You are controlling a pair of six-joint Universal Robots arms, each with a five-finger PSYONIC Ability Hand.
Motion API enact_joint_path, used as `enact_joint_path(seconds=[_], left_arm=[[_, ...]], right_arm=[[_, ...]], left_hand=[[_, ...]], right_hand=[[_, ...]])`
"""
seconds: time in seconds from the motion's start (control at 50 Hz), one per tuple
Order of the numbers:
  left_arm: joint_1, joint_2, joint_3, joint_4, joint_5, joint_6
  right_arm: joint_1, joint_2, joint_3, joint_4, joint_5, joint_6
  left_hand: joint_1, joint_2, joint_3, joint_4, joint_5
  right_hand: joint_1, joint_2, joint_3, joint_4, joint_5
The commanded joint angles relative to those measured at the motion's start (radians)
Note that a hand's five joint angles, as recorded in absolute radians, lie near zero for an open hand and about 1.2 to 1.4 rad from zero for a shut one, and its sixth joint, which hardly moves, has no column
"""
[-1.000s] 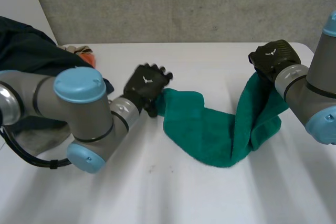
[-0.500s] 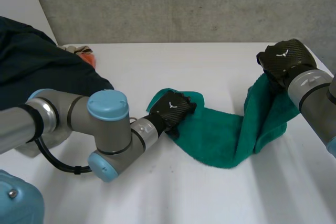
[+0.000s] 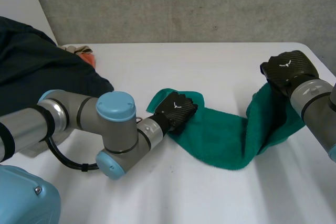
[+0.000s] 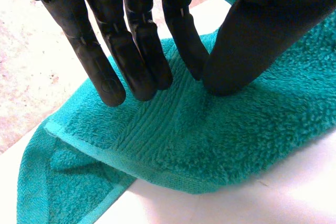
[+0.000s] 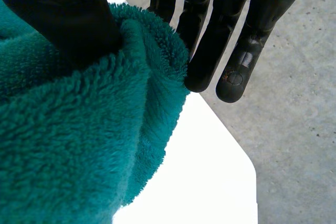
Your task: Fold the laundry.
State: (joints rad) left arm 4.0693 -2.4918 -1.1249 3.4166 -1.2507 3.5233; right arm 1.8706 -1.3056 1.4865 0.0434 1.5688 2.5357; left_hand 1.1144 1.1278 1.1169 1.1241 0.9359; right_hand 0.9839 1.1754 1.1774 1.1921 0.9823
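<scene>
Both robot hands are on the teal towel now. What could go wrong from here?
1. The left robot hand pinches only the end of the teal towel; a pull from the other side may slide the cloth free.
2. The right robot hand pinches a bunched edge, so the fold may come out skewed.

A rough grey concrete wall [image 3: 184,3] runs behind the white surface [image 3: 220,64]; past its right edge, seemingly grey concrete floor [image 5: 299,145].

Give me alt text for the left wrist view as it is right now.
The left hand pinches a teal towel between fingers and thumb, close to its hemmed edge. The towel lies on the white table, with a second layer showing under that edge.
</scene>
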Motion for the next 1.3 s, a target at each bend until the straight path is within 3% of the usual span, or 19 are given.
enact_joint_path(seconds=[0.02, 0.2, 0.32, 0.38, 0.52, 0.64, 0.72, 0.88, 0.92, 0.94, 1.02, 1.12, 1.2, 1.3], left_arm=[[-0.006, 0.019, -0.004, -0.010, -0.019, 0.029], [-0.001, 0.378, -0.170, -0.086, -0.179, 0.118], [0.008, 0.638, -0.324, -0.097, -0.185, 0.112], [0.022, 0.672, -0.371, -0.088, -0.176, 0.111], [0.030, 0.597, -0.380, -0.132, -0.185, 0.111], [0.006, 0.626, -0.360, -0.307, -0.208, 0.109], [0.011, 0.558, -0.299, -0.278, -0.234, 0.108], [0.045, 0.229, -0.057, -0.249, -0.271, 0.135], [0.062, 0.176, -0.004, -0.235, -0.271, 0.137], [0.068, 0.134, 0.051, -0.209, -0.274, 0.134], [0.077, 0.090, 0.125, -0.107, -0.283, 0.131], [0.082, 0.112, 0.099, -0.042, -0.289, 0.129], [0.089, 0.183, 0.007, -0.034, -0.283, 0.128], [0.091, 0.209, -0.056, -0.033, -0.282, 0.128]], right_arm=[[0.001, -0.009, 0.008, 0.007, -0.003, -0.002], [-0.008, -0.122, -0.025, 0.121, -0.003, -0.072], [-0.053, -0.164, -0.055, 0.303, -0.007, -0.192], [-0.053, -0.175, -0.055, 0.311, -0.015, -0.198], [-0.053, -0.173, -0.040, 0.303, -0.038, -0.195], [-0.059, -0.141, -0.060, 0.294, -0.056, -0.189], [-0.048, 0.012, -0.121, 0.244, -0.056, -0.193], [-0.039, 0.304, -0.304, 0.087, -0.027, -0.190], [-0.038, 0.354, -0.339, 0.032, -0.007, -0.186], [-0.038, 0.391, -0.365, -0.033, 0.014, -0.177], [-0.041, 0.437, -0.387, -0.237, 0.062, -0.147], [-0.048, 0.382, -0.333, -0.304, 0.063, -0.132], [-0.064, 0.217, -0.191, -0.159, -0.021, -0.107], [-0.100, 0.123, -0.092, 0.056, -0.133, -0.083]], left_hand=[[0.282, 0.269, 0.279, 0.272, 0.286], [0.282, 0.269, 0.279, 0.272, 0.286], [0.282, 0.269, 0.279, 0.272, 0.286], [0.282, 0.269, 0.279, 0.272, 0.286], [0.282, 0.269, 0.279, 0.272, 0.286], [0.282, 0.269, 0.279, 0.272, 0.286], [0.282, 0.269, 0.279, 0.272, 0.286], [0.282, 0.269, 0.279, 0.272, 0.286], [0.282, 0.269, 0.279, 0.272, 0.286], [0.282, 0.269, 0.279, 0.272, 0.286], [0.282, 0.269, 0.279, 0.272, 0.286], [0.282, 0.269, 0.279, 0.272, 0.286], [0.282, 0.269, 0.279, 0.272, 0.286], [0.282, 0.269, 0.279, 0.272, 0.286]], right_hand=[[0.412, 0.221, 0.219, 0.204, 0.239], [0.412, 0.221, 0.219, 0.204, 0.239], [0.412, 0.221, 0.219, 0.204, 0.239], [0.412, 0.221, 0.219, 0.204, 0.239], [0.412, 0.221, 0.219, 0.204, 0.239], [0.412, 0.221, 0.219, 0.204, 0.239], [0.412, 0.221, 0.219, 0.204, 0.239], [0.352, 0.160, 0.158, 0.144, 0.179], [0.165, -0.026, -0.028, -0.043, -0.008], [-0.223, -0.414, -0.416, -0.431, -0.396], [-0.809, -1.001, -1.003, -1.018, -0.982], [-0.809, -1.001, -1.003, -1.018, -0.982], [-0.809, -1.001, -1.003, -1.018, -0.982], [-0.691, -0.882, -0.884, -0.899, -0.864]])
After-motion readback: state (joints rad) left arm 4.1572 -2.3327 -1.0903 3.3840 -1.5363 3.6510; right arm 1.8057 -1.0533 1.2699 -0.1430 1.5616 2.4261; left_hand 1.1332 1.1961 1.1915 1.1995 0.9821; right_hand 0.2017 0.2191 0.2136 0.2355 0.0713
